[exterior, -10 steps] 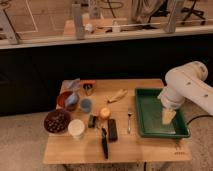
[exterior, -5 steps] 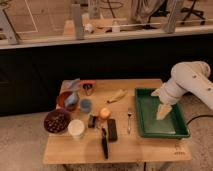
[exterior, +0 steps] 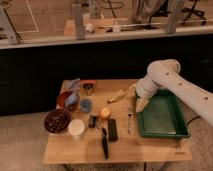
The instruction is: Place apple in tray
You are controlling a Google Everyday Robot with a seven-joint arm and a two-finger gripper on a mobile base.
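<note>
Just over tray [exterior: 165, 119] rim, released empty fingers [exterior: 140, 105]; utensil [exterior: 129, 118] between them and apple [exterior: 104, 112]

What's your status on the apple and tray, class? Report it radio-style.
Gripper at left rim of tray, fingers open, empty. Apple on the table, left of the tray, not grasped. Fork lies between gripper and apple; banana nearby.
</note>
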